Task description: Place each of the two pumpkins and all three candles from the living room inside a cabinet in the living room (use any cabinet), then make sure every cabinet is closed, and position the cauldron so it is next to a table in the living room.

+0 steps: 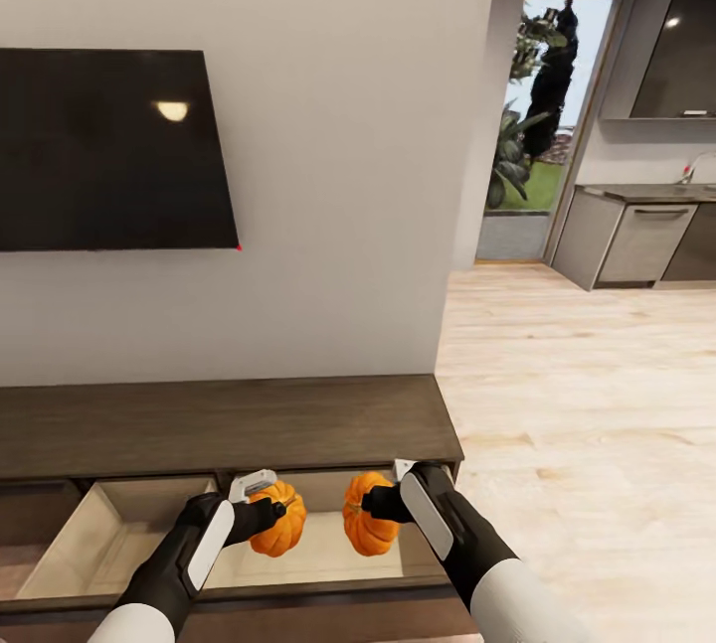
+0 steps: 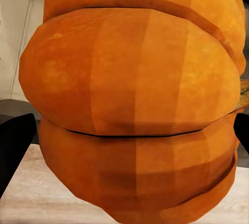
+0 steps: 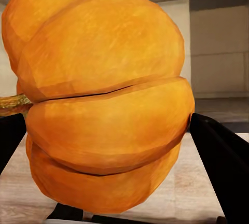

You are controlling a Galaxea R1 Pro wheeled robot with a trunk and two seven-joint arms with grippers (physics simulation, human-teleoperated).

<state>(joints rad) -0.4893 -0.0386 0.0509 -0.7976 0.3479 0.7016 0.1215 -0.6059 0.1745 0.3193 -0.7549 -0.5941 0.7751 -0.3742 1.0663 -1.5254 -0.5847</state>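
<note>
Two ribbed orange pumpkins hang over the pulled-out drawer (image 1: 328, 563) of the long dark-brown cabinet (image 1: 219, 419). My left gripper (image 1: 270, 512) is shut on the left pumpkin (image 1: 279, 520), whose orange ribs (image 2: 135, 105) press close to the left wrist camera between black fingers (image 2: 15, 146). My right gripper (image 1: 374, 504) is shut on the right pumpkin (image 1: 368, 516); up close in the right wrist view, this pumpkin (image 3: 104, 94) shows a brownish stem (image 3: 13, 102) and sits between dark fingers (image 3: 220, 162). Both are above the drawer's pale beige floor. Candles, cauldron and table are out of view.
A black television (image 1: 109, 146) hangs on the grey wall above the cabinet. A second drawer (image 1: 109, 534) stands pulled out to the left. Pale wood floor (image 1: 587, 404) stretches right toward a kitchen counter (image 1: 636, 231) and a glass door (image 1: 542, 116).
</note>
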